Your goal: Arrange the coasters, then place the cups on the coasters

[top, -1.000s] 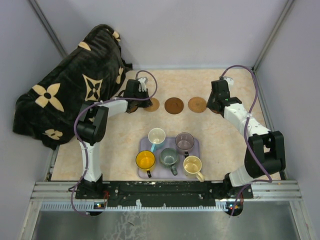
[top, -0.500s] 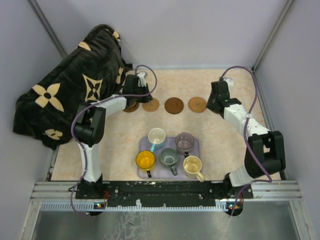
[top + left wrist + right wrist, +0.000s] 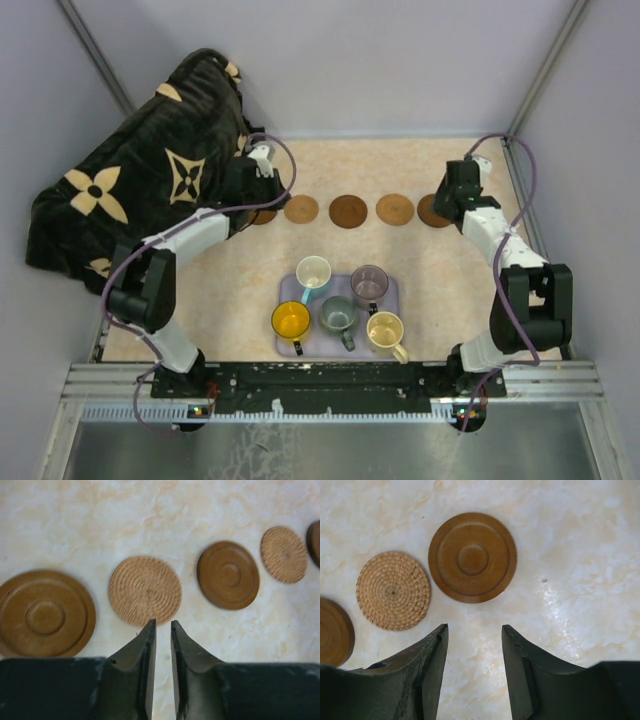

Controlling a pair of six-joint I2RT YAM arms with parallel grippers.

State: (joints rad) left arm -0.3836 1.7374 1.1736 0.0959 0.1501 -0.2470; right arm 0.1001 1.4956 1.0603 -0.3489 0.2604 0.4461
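Note:
Five coasters lie in a row across the far half of the table: a dark wooden one [image 3: 265, 215] [image 3: 45, 614], a woven tan one [image 3: 301, 209] [image 3: 145, 590], a dark one [image 3: 349, 211] [image 3: 228, 575], a woven one [image 3: 395, 209] [image 3: 393, 590] and a dark wooden one [image 3: 433, 211] [image 3: 472, 557]. My left gripper [image 3: 257, 198] [image 3: 163, 625] hovers just short of the left two, jaws a narrow gap apart and empty. My right gripper [image 3: 451, 202] [image 3: 474, 629] stands open and empty beside the rightmost coaster. Several cups stand on the lavender tray [image 3: 390, 300]: white-blue [image 3: 313, 272], purple-grey [image 3: 369, 283], yellow-orange [image 3: 291, 320], grey-green [image 3: 338, 315], cream [image 3: 385, 330].
A black blanket with tan flower prints [image 3: 140, 190] is heaped at the back left, right behind the left arm. Grey walls close the table on three sides. Bare marbled tabletop lies between the coaster row and the tray.
Both grippers have opened and drawn back from the end coasters. The left arm swung left toward the blanket; the right arm moved right, uncovering the rightmost coaster.

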